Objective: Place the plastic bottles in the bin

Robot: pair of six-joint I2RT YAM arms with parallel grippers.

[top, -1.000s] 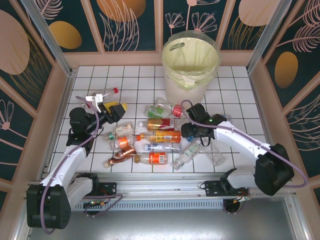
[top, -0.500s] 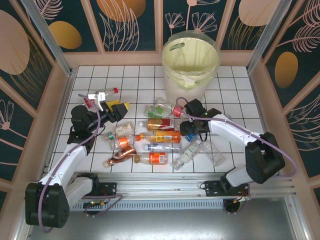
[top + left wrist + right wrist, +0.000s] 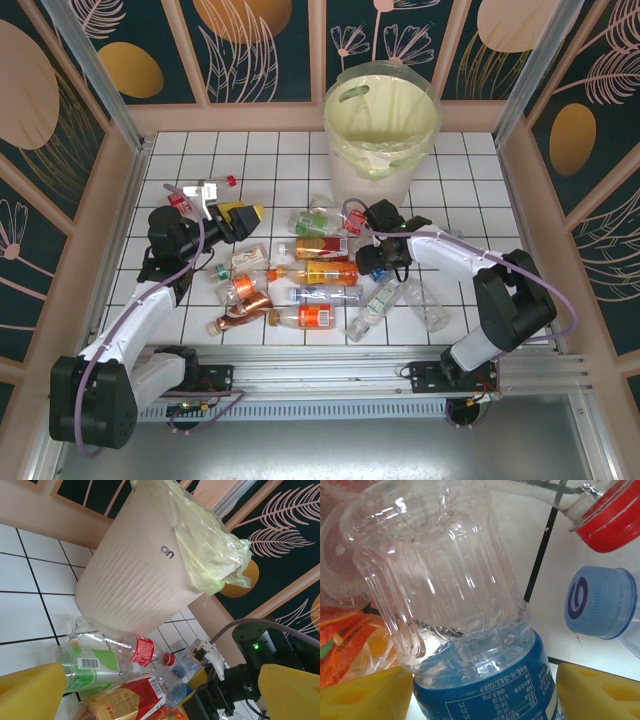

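Several plastic bottles (image 3: 312, 272) lie in a heap on the white tiled floor, clear, orange and amber. The bin (image 3: 345, 175) stands behind them, white with a pale yellow-green bag; its wall (image 3: 135, 570) also appears in the left wrist view. My right gripper (image 3: 372, 262) is down in the heap's right side. In the right wrist view the right gripper (image 3: 485, 697) has both yellow fingers against a clear blue-labelled bottle (image 3: 485, 690). My left gripper (image 3: 240, 218) hovers open at the heap's left edge; the left gripper (image 3: 161, 692) holds nothing and faces a green-labelled bottle (image 3: 87, 667).
A clear red-capped bottle (image 3: 208, 187) lies apart behind the left gripper. Another clear bottle (image 3: 428, 305) lies right of the heap. A blue cap (image 3: 600, 602) and a red cap (image 3: 607, 520) sit close to the right fingers. Wooden walls ring the floor.
The right gripper has moved left and down into the heap and now has the blue-labelled bottle between its fingers. The left arm has edged slightly forward.
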